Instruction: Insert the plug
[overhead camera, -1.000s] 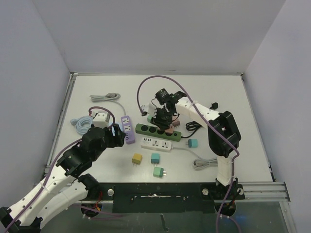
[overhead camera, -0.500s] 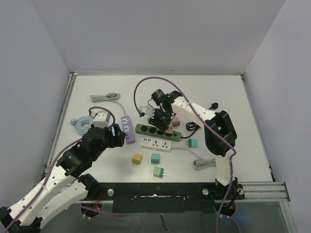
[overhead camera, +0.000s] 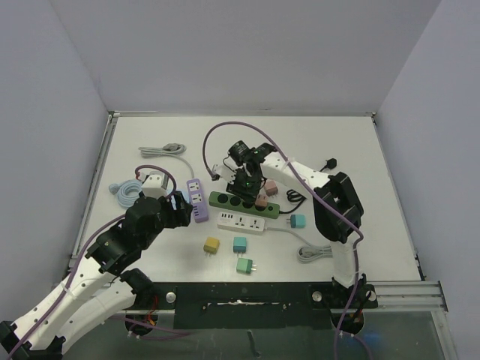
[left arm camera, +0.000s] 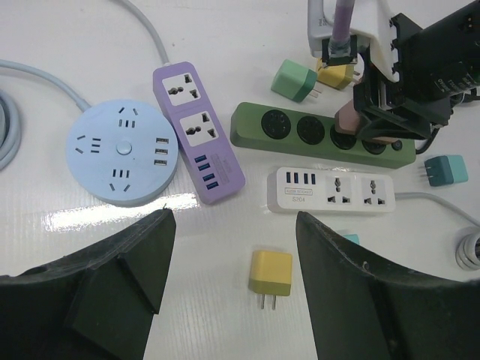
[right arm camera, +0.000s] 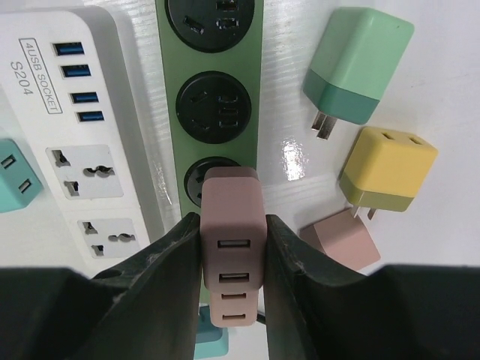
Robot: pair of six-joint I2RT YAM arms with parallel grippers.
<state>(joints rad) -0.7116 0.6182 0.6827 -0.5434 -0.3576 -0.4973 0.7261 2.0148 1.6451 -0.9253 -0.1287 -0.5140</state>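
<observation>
plug (right arm camera: 233, 217): pink, clamped in the right hand (right arm camera: 234, 259), set at a socket of the green strip (right arm camera: 214, 90).
done: picked up, lined up.
to do: likely pressing home, release.
left hand (left arm camera: 234, 259): held half open, empty, above the worktop (left arm camera: 225, 30).

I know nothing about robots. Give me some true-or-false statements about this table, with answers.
1. The right arm's fingers grip a dusty-pink rectangular plug adapter. True.
2. That adapter is at the white power strip. False: it is at the dark-green power strip.
3. The left arm's fingers hold a plug. False: they are open and empty; the yellow cube plug lies on the table.
4. A round pale-blue socket hub lies beside the purple power strip. True.
</observation>
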